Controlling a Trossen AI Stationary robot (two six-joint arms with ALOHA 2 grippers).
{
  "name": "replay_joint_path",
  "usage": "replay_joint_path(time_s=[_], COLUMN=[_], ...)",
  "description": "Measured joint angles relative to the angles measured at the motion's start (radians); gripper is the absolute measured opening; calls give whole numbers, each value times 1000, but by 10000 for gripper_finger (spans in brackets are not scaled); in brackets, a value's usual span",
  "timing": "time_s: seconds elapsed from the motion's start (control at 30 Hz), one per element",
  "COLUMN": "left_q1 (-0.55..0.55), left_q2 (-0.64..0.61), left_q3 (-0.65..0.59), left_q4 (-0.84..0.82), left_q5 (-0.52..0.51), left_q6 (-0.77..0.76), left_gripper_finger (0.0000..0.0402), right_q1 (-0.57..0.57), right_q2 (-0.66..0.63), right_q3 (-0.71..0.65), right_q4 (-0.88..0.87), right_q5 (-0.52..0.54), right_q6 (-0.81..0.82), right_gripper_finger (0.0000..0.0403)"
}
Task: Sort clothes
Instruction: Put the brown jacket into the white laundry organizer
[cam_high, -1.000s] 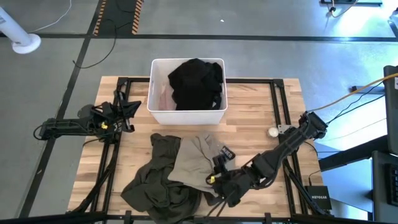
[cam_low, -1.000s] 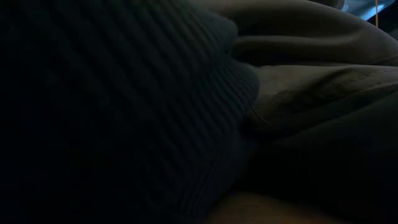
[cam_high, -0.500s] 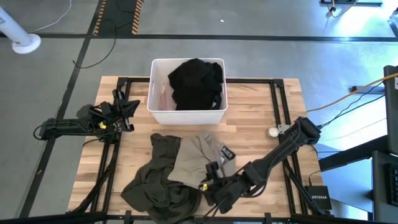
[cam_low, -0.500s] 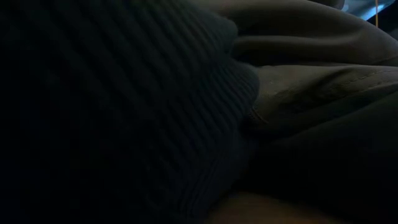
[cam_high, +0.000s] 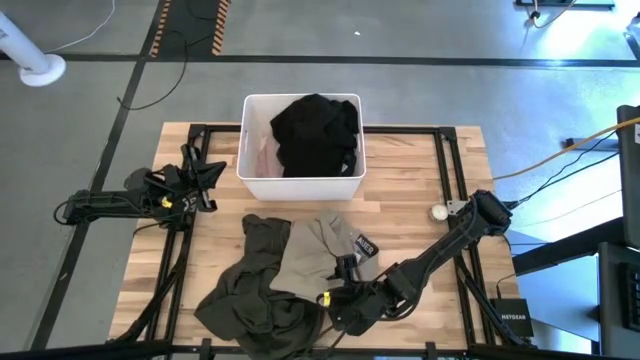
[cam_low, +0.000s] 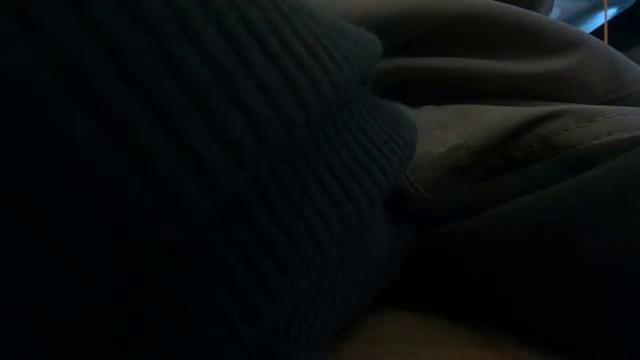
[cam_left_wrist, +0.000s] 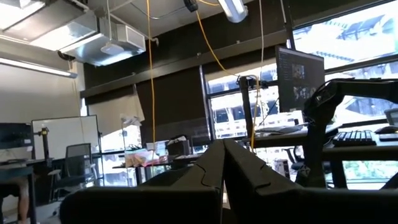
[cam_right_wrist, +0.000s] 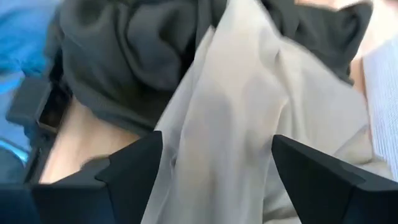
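Colours noted from above. Bin (cam_high: 247, 135): white, at 12 o'clock. Inside it, a black garment (cam_high: 315, 132), plain, with a pale pink garment (cam_high: 264, 158) showing at its 9 o'clock side. Surface (cam_high: 400, 175): light wood planks, black frame rails. Toward 6 o'clock, a dark olive-green garment (cam_high: 252, 290), plain, and a beige-khaki garment (cam_high: 310, 258) overlapping it. Both arms are black with yellow marks. Low view: dark ribbed knit fabric (cam_low: 200, 180).

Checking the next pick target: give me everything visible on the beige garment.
The beige garment is soft, thin-looking khaki cloth, crumpled with folds. It lies on the wooden table, in front of the white bin, overlapping the dark olive garment on its left. The right gripper, fingers wide open, hovers well above its near edge; the right wrist view shows the cloth between the fingers, not gripped.
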Motion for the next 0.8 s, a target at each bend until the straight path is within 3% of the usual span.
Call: replay_joint_path(time_s=[0.33,0.57,0.8], left_q1=[0,0,0], left_q2=[0,0,0], left_q3=[0,0,0], left_q4=[1,1,0], left_q5=[0,0,0], left_q6=[29,33,21], left_gripper_finger=[0,0,0], right_q1=[-16,-38,-51], right_q2=[2,69,120], right_q3=[-93,-102,-101], right_q4=[150,180,148], right_q5=[-32,-58,9], right_q6=[31,20,19], right_gripper_finger=[321,321,321])
